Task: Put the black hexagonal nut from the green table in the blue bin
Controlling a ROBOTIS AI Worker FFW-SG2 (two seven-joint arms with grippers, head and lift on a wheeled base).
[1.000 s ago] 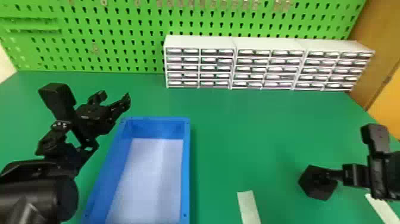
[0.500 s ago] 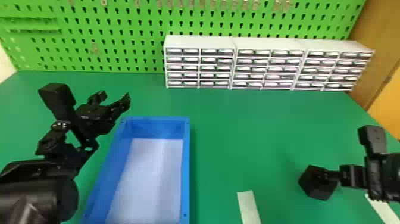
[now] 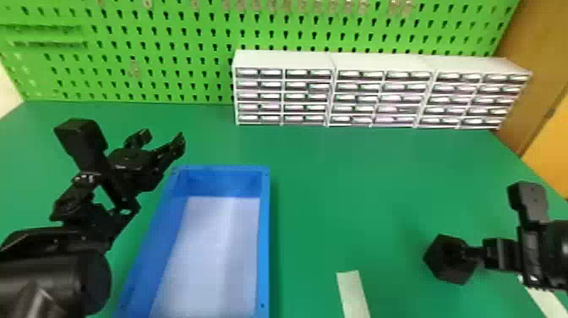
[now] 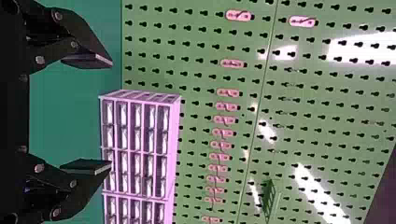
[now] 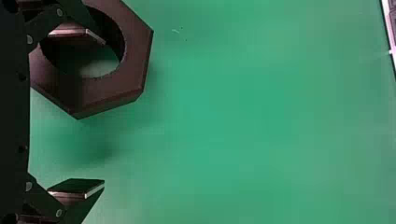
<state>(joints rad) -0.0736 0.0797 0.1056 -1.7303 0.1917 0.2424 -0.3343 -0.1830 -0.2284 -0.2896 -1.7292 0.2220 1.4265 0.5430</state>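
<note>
From the head view, we see the black hexagonal nut [image 3: 450,270] on the green table [image 3: 329,186], well to the right of the blue bin [image 3: 264,253]. The right gripper [image 3: 471,252] is right at the nut, and from here we can't tell how its fingers stand. The right wrist view settles that: we see the right gripper [image 5: 103,112] open, its 2 fingers wide apart with nothing clamped between them. That view also gives us the nut's big round hole, with 1 finger showing across it; we can't tell how deep it reaches. The other finger is well apart from the nut.

In the head view, the left gripper [image 3: 164,137] is near the bin's far left corner. Its own wrist view shows us 2 spread fingers, empty, with the pegboard [image 4: 196,42] and its row of pink hooks [image 4: 223,133] beyond. The head view gives us the 3 white drawer units [image 3: 283,59] at the back of the table, plus 2 pale strips [image 3: 353,291] nearer us.
</note>
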